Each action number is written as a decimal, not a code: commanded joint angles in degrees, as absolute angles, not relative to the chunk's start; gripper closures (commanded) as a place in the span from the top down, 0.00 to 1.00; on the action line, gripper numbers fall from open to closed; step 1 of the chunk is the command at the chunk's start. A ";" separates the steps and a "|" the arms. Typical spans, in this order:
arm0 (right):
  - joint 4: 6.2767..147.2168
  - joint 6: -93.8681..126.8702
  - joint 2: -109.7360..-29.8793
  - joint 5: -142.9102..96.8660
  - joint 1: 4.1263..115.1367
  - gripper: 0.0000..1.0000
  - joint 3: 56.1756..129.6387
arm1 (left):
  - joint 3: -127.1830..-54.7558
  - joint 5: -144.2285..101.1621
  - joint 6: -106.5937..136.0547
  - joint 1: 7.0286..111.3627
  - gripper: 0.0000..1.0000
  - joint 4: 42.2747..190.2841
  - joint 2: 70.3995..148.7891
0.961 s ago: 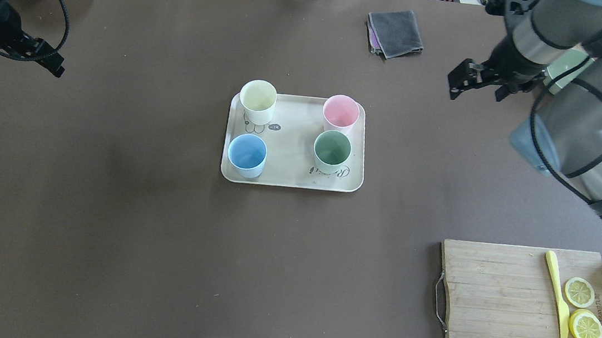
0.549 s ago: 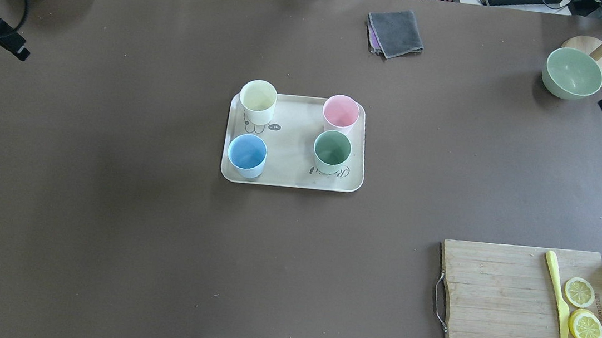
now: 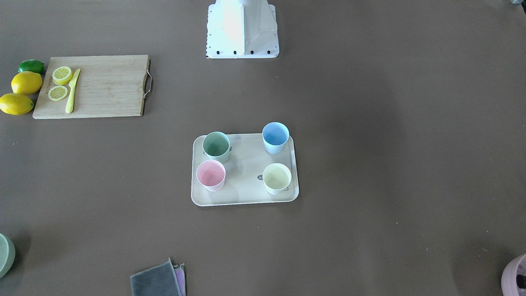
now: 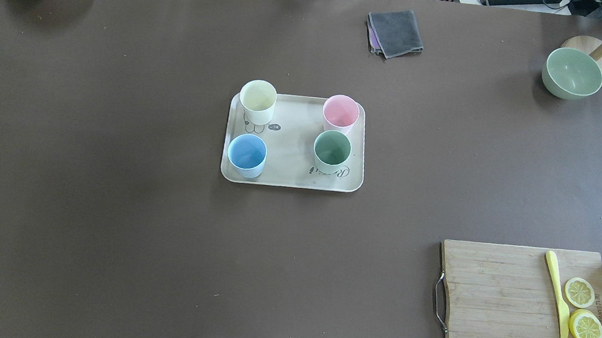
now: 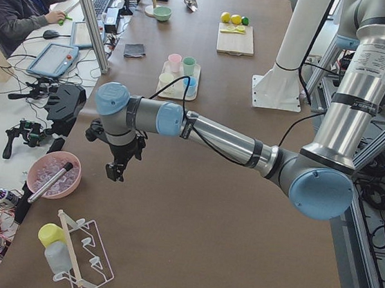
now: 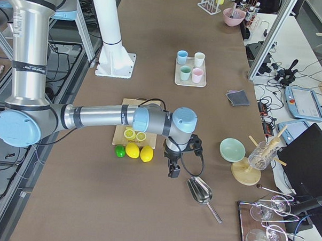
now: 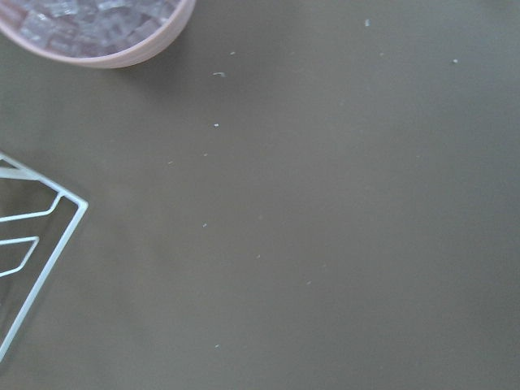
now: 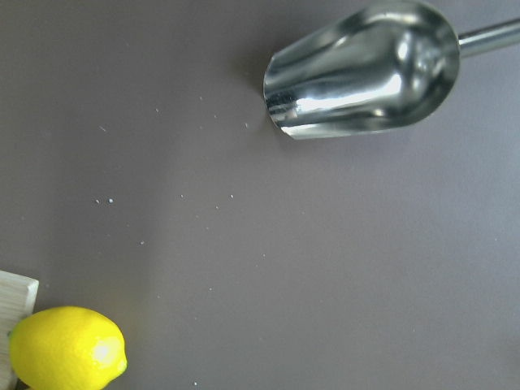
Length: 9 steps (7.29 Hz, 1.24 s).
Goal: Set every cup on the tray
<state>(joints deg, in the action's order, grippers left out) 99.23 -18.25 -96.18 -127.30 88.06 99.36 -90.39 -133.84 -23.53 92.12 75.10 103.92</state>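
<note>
Both grippers have gone from the overhead view since half a second ago; cups and tray are unmoved.

Front-facing view: tray [image 3: 245, 197] at mid-table, with four cups upright on it, one per corner and all apart. Green cup [image 3: 216, 145] far left, blue cup [image 3: 275, 137] far right, pink cup [image 3: 211, 174] near left, yellow cup [image 3: 277, 177] near right. Cutting board [image 3: 107, 86] far left.

Overhead view: same four cups on the tray; green bowl [image 4: 572, 72] far right.

Left side view: left gripper [image 5: 116, 170] hangs over the table near a pink bowl [image 5: 49, 195]; finger state cannot be told.

Right side view: right gripper [image 6: 173, 170] points down between lemons [image 6: 133, 150] and a scoop [image 6: 200, 190]; finger state cannot be told.

Left wrist view: pink bowl top left, wire rack [image 7: 84, 200] at left edge.

Right wrist view: scoop on top, one lemon bottom left.
</note>
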 commanded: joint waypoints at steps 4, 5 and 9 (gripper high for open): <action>85.86 -18.28 -96.95 -133.95 89.03 1.00 92.63 | -83.31 -134.38 -8.09 94.92 0.98 92.97 92.46; 88.48 -18.28 -96.07 -133.51 89.12 1.00 92.72 | -83.41 -134.21 -8.17 94.83 0.98 92.81 92.98; 100.64 -18.46 -95.01 -127.62 90.44 1.00 99.84 | -84.46 -134.47 -8.09 94.66 0.98 93.07 90.37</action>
<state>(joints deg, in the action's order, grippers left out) 99.14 -18.45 -94.79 -129.07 90.21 98.37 -84.49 -134.29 -8.19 94.73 92.54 91.95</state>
